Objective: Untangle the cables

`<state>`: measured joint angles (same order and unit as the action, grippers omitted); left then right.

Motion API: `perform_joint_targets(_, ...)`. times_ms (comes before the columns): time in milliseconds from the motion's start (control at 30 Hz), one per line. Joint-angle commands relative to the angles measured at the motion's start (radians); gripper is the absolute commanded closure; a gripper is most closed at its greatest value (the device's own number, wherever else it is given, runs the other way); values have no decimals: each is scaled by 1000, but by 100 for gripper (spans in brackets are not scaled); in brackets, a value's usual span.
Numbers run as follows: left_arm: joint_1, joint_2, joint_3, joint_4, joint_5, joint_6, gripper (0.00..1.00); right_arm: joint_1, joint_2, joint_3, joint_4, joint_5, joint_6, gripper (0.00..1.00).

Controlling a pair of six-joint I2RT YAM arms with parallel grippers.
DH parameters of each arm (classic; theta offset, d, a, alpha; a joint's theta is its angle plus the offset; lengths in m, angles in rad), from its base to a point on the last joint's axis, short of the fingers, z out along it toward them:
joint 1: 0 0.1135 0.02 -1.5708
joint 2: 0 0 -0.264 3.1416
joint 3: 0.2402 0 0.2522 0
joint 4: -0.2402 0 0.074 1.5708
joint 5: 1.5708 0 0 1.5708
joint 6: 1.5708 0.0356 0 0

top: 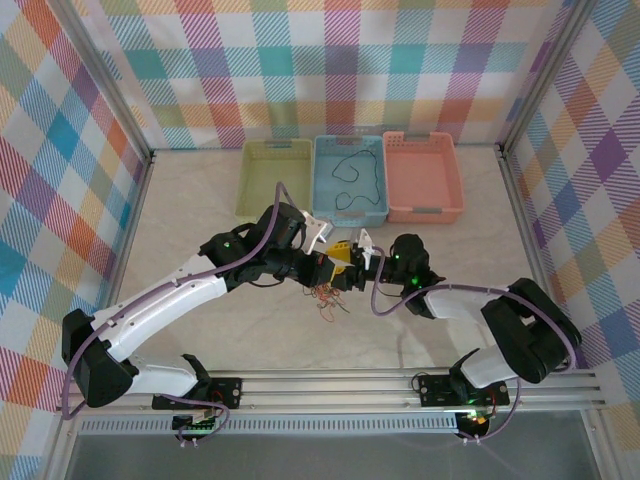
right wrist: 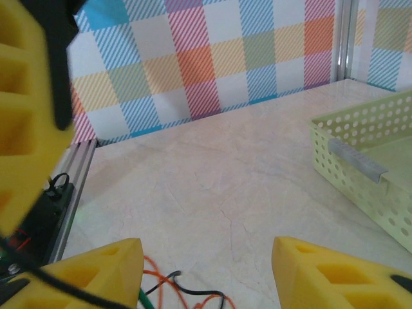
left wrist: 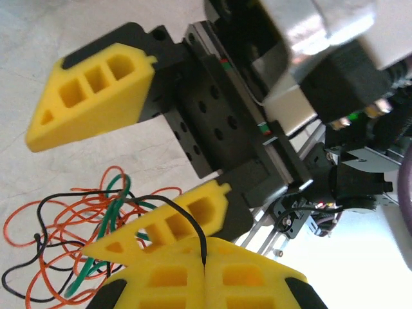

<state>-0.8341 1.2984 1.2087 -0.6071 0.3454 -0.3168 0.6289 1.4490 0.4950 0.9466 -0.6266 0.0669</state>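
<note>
The cables (top: 328, 295) lie in a loose tangle of orange-red, black and green strands on the table in front of both grippers. In the left wrist view the tangle (left wrist: 64, 238) spreads at lower left. My left gripper (left wrist: 205, 250) is shut on the end of a black cable (left wrist: 187, 222) that arcs up from the tangle. My right gripper (right wrist: 206, 267) stands open, its yellow fingers (right wrist: 96, 270) wide apart well above the table, with a few cable strands (right wrist: 187, 299) by its left finger. From above, the left gripper (top: 335, 265) and right gripper (top: 358, 258) nearly touch.
Three baskets stand in a row at the back: green (top: 275, 175), blue (top: 350, 205) with a thin black cable (top: 352, 180) inside, and pink (top: 422, 175). The green basket (right wrist: 373, 167) is on the right in the right wrist view. Plaid walls enclose the table.
</note>
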Motion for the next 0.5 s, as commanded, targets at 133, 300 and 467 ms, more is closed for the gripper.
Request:
perform_joint_targets(133, 4, -5, 43, 11, 63, 11, 100, 5, 89, 41, 127, 89, 67, 48)
perform_joint_targets(300, 1, -14, 80, -9, 80, 19, 100, 4, 112, 52, 92, 135, 68, 49)
perform_joint_targets(467, -1, -34, 140, -45, 99, 31, 100, 5, 125, 65, 35, 184, 55, 48)
